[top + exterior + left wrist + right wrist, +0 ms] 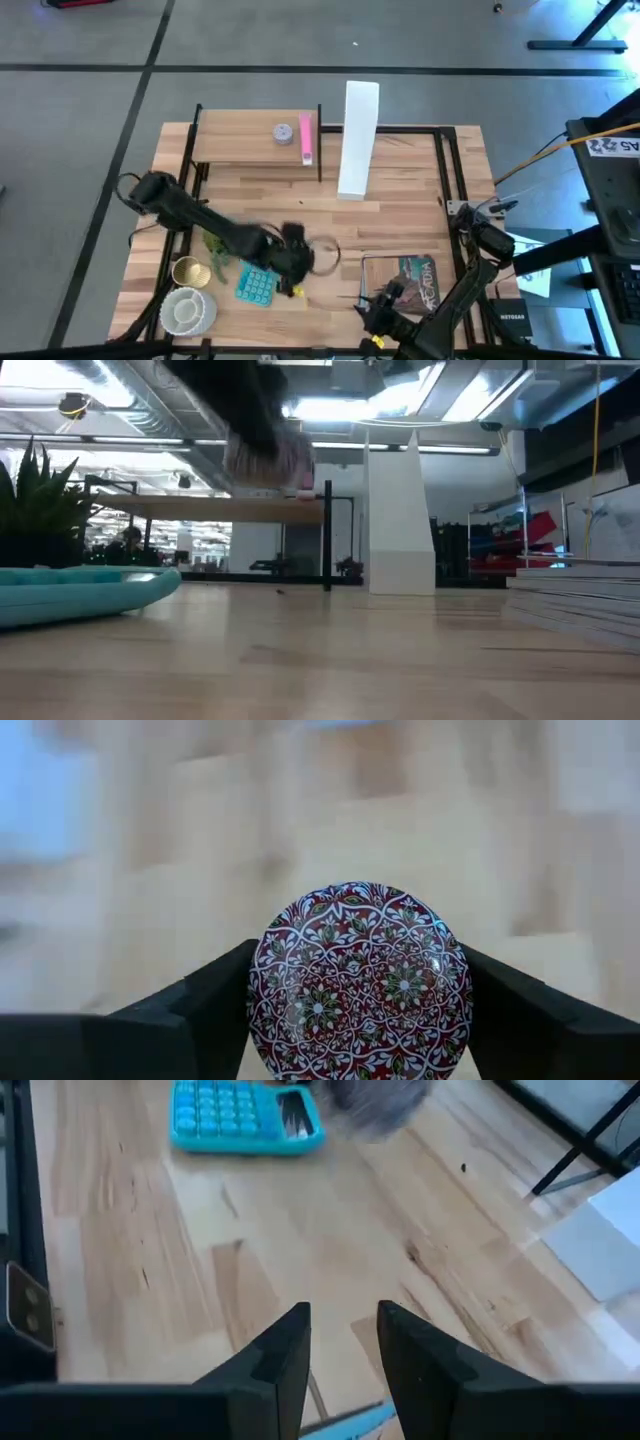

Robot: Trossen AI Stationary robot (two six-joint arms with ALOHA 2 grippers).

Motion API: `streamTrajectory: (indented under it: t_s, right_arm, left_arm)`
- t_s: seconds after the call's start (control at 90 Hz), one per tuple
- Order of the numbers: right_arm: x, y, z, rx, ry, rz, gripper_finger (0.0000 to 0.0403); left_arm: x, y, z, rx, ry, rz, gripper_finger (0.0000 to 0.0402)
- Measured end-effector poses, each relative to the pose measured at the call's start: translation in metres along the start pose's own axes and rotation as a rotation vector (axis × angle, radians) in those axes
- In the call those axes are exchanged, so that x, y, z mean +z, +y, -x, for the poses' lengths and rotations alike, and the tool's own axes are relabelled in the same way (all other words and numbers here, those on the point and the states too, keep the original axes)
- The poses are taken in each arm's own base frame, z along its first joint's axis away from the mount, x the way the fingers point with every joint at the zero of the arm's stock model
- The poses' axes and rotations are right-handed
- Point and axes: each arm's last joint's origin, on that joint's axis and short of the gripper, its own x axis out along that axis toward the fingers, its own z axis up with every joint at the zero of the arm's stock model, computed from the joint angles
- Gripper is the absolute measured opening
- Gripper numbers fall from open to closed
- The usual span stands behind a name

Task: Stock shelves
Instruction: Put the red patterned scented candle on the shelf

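The left pincer grips a red patterned disc, perhaps a coaster; no writing is legible on it.

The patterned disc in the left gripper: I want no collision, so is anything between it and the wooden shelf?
Nothing visible: bare tabletop lies between the patterned disc, clamped in the left gripper, and the shelf.

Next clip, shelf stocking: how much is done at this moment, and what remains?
Done: a small round item and a pink item lie on the shelf. In hand: the left gripper is shut on a round patterned disc, above the table's middle. Left: the teal calculator, gold cup, white bowl, plant and book. The white file box stands beside the shelf. The right gripper waits near the book, open.
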Motion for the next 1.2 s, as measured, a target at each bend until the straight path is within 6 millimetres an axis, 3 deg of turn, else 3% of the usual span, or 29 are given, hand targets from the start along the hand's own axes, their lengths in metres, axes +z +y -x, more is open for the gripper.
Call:
streamTrajectory:
  t_s: [0.1,0.189,0.333,0.456,0.667,0.867,1.2]
  right_arm:
    - [0.001,0.001,0.0,-0.001,-0.024,-0.008,0.0104]
    - [0.002,0.001,0.0,-0.001,-0.045,-0.013,0.0104]
    - [0.003,0.003,0.0,0.004,-0.077,-0.014,0.0104]
    - [0.003,0.003,0.0,0.007,-0.074,-0.016,0.0104]
    - [0.003,0.004,0.0,0.013,-0.061,-0.019,0.0104]
    - [0.003,0.004,0.0,0.014,-0.06,-0.019,0.0104]
    - [0.003,0.006,0.0,0.033,-0.044,-0.037,0.0104]
  left_arm:
    - [0.002,0.054,0.028,0.101,-0.02,0.153,0.0267]
    - [-0.001,0.104,0.04,0.185,-0.029,0.283,0.0267]
    - [-0.011,0.173,0.039,0.286,0.007,0.465,0.0267]
    - [-0.02,0.206,0.028,0.284,0.056,0.55,0.0267]
    - [-0.026,0.225,0.023,0.308,0.073,0.597,0.0276]
    - [-0.023,0.227,0.019,0.309,0.055,0.61,0.0292]
    - [-0.019,0.227,-0.009,0.387,0.085,0.603,0.0296]
